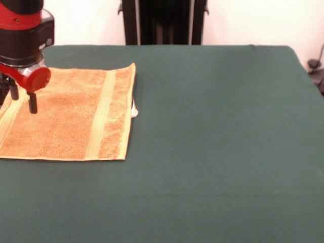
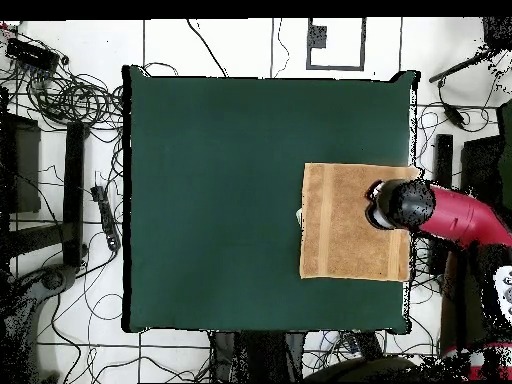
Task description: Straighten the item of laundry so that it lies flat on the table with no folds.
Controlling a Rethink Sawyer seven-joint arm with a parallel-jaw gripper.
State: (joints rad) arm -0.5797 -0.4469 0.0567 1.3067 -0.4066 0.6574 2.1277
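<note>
Towel [image 1: 66, 116]: golden-orange, spread flat on worktop [image 1: 212, 142], no folds seen; sits at one side edge, nearer robot end.
Bands: paler strip [image 1: 101, 114] near inner edge.
Tag: small white bit [image 1: 134, 112] poking from inner edge.
End effector [image 1: 21, 98]: over towel's outer part; fingers hang apart, nothing pinched.
Arm [image 2: 455, 215]: red/black, comes in from side.

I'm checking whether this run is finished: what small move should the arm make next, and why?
Probably lift straight up and clear. The towel already lies spread flat on the table with no fold showing, and the gripper hangs over one end of it.
</note>
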